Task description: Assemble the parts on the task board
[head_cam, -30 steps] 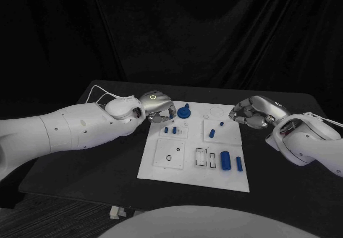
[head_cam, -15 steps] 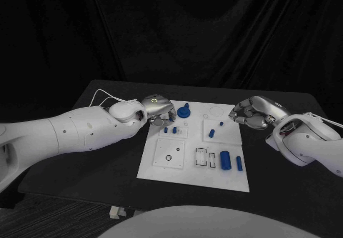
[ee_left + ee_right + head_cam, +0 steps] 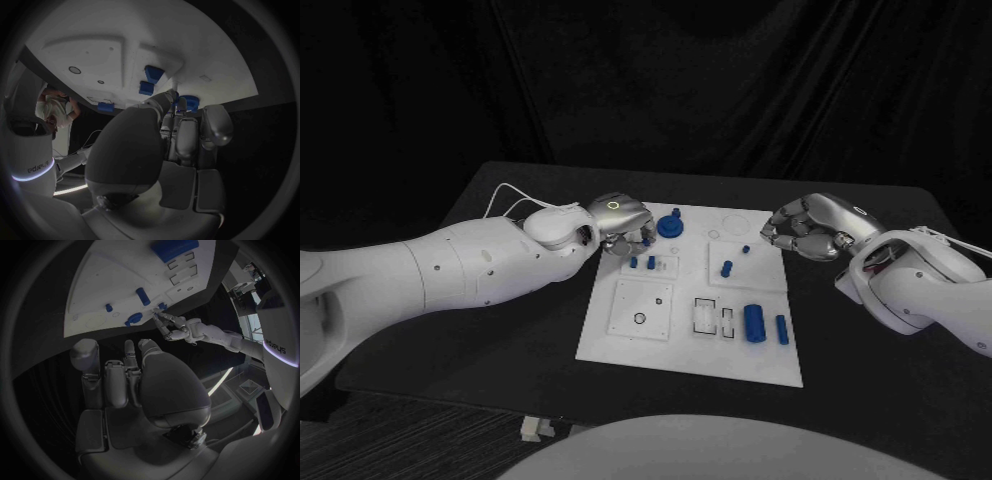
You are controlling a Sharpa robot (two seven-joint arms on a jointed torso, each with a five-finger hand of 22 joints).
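Black curtain behind, black bench (image 3: 877,330) below, white task board (image 3: 697,300) at the middle of it.

Left arm reaching in across the bench's near-left side, its left hand (image 3: 620,222) poised over the board's far-left corner. Fingers (image 3: 629,243) curled downward and drawn close together, tips down at the board just beside two small blue pegs (image 3: 643,263) standing in a raised square. Cannot tell whether those tips pinch anything; from the left wrist camera, fingers (image 3: 187,135) bunched side by side, tips hidden against the board (image 3: 206,55) near a blue piece. Round blue knob (image 3: 672,226) standing just beside the hand, toward the board's far edge.

Right arm coming in from the bench's right side, right hand (image 3: 808,228) held off the board's far-right corner, above the bench. Fingers (image 3: 783,238) curled inward toward the palm, nothing seen in them; from the right wrist camera, fingers (image 3: 115,382) folded close together, well apart from the board (image 3: 119,280).

On the board's right half: a slanted blue peg (image 3: 727,267) in a raised square, a tiny blue piece (image 3: 746,249) farther back. Nearer the front: a thick blue cylinder (image 3: 756,324) lying flat, a thinner blue bar (image 3: 782,329) alongside it, apart. Two empty rectangular slots (image 3: 715,318) just left of the cylinder.
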